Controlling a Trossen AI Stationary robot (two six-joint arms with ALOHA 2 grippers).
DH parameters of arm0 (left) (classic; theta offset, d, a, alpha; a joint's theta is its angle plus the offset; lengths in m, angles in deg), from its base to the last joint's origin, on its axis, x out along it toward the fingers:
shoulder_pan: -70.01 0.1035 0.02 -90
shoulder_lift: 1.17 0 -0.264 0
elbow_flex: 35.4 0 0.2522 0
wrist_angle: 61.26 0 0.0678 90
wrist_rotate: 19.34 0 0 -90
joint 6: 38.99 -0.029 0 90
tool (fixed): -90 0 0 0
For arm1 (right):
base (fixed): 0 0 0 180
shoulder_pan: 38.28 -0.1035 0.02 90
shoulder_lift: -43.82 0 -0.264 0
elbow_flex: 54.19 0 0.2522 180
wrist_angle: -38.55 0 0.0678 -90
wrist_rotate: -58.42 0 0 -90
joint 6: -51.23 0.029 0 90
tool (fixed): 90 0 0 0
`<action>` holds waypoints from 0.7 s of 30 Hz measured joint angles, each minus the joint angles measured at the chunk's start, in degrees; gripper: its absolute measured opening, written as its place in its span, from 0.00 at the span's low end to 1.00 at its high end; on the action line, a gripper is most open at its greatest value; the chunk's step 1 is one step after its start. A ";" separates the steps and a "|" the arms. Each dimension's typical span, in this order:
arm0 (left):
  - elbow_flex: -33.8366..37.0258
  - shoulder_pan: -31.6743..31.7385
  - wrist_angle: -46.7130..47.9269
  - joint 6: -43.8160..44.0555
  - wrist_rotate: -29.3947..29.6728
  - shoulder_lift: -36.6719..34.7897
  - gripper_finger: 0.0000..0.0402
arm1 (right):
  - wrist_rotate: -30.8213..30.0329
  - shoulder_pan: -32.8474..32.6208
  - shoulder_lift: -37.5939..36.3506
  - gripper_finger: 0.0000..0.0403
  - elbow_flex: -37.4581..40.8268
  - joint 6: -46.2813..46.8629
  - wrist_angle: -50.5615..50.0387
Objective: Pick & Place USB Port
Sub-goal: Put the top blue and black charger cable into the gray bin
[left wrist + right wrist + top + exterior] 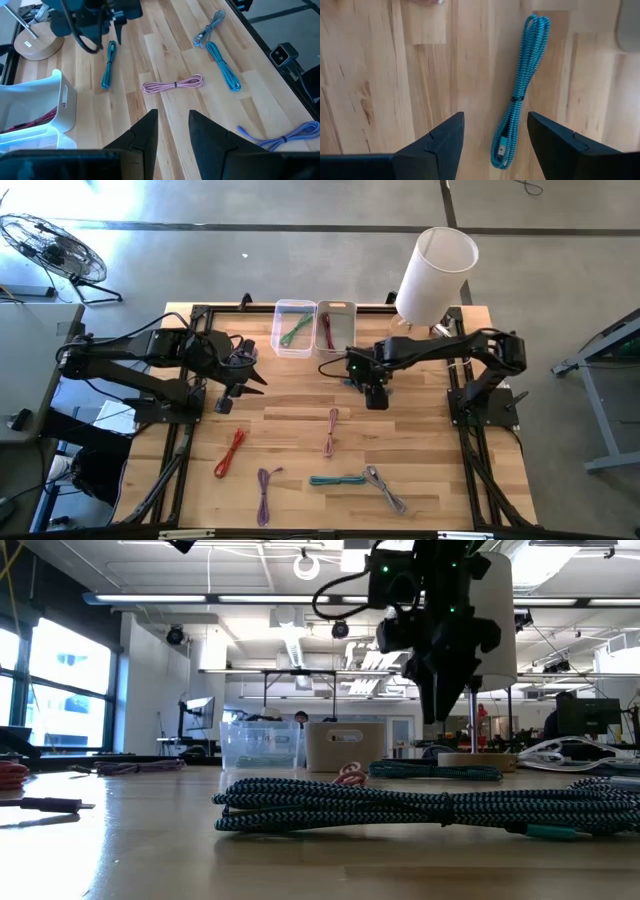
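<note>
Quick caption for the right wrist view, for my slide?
Open right claw poised above a bundled teal cable on the wooden table.

Worktop [370, 75]: pale wood planks, visible grain, smooth matt finish. Blue cable [517, 95]: braided cloth sheath, woven two-tone pattern, thin dark tie at middle. Pink cable [173, 84]: braided sheath, looks like cloth. Right tool [495, 140] fingers [440, 145]: dark matt plastic, faceted faces. Clear bin [294, 328]: translucent glossy plastic. White bin [55, 107]: opaque smooth plastic. Round base [35, 45]: light wood disc.
</note>
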 joint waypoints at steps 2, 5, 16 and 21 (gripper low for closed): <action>-0.01 0.00 0.04 0.00 0.00 0.00 0.26 | 0.09 -0.02 1.26 0.52 0.00 -0.29 0.00; -0.01 0.00 0.22 0.00 0.00 0.00 0.26 | 0.01 -0.02 3.31 0.52 0.00 -1.23 0.05; 0.00 0.00 1.29 0.02 0.39 0.00 0.26 | -4.56 0.00 10.26 0.52 0.00 -1.44 1.13; 0.00 0.00 1.28 0.02 0.92 0.00 0.26 | -5.37 0.62 12.23 0.52 0.00 -1.22 2.71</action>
